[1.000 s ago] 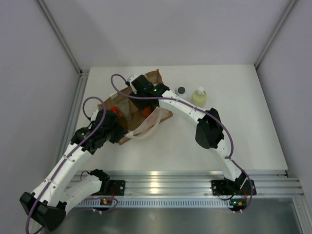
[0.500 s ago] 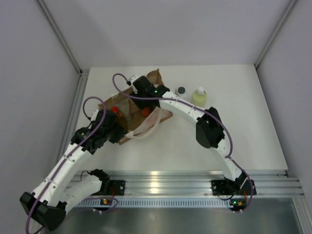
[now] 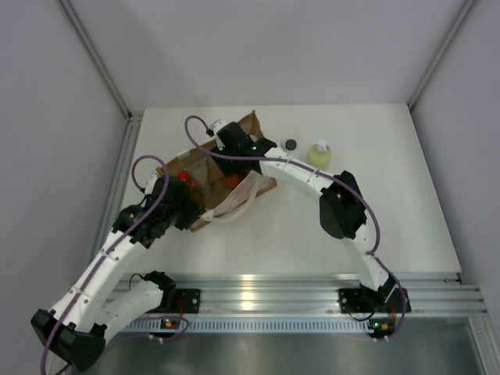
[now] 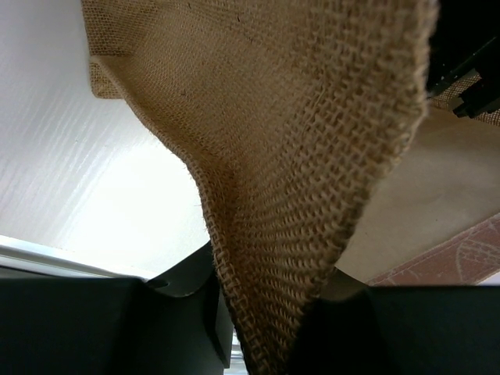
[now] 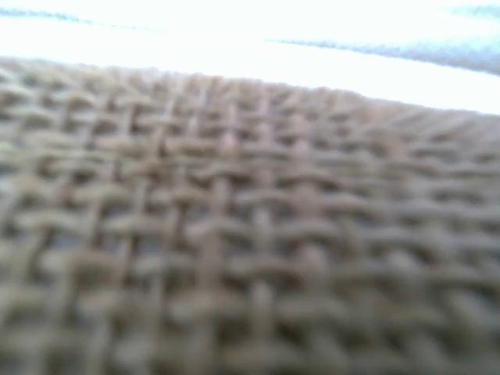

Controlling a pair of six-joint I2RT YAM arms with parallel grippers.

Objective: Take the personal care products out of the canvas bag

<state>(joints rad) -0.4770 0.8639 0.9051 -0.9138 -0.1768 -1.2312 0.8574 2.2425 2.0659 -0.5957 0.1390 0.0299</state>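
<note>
The brown canvas bag (image 3: 205, 173) lies at the left back of the table, its off-white handles (image 3: 238, 199) toward the front. My left gripper (image 3: 190, 212) holds the bag's near edge; in the left wrist view (image 4: 266, 312) the jaws are shut on a fold of jute (image 4: 297, 180). My right gripper (image 3: 223, 144) is low over the bag's far side; its wrist view shows only blurred jute weave (image 5: 250, 219), with the fingers hidden. A red cap (image 3: 182, 176) and an orange item (image 3: 233, 180) show in the bag. A pale yellow-green bottle (image 3: 319, 154) and a small dark-capped bottle (image 3: 291, 144) stand on the table to the right.
White side walls close in the table on the left, right and back. The aluminium rail (image 3: 258, 297) with both arm bases runs along the near edge. The right arm's elbow (image 3: 341, 209) hangs over the table's middle right.
The right arm has shifted a little to the right and back, its wrist staying at the bag. The left arm and the bag have hardly moved.
</note>
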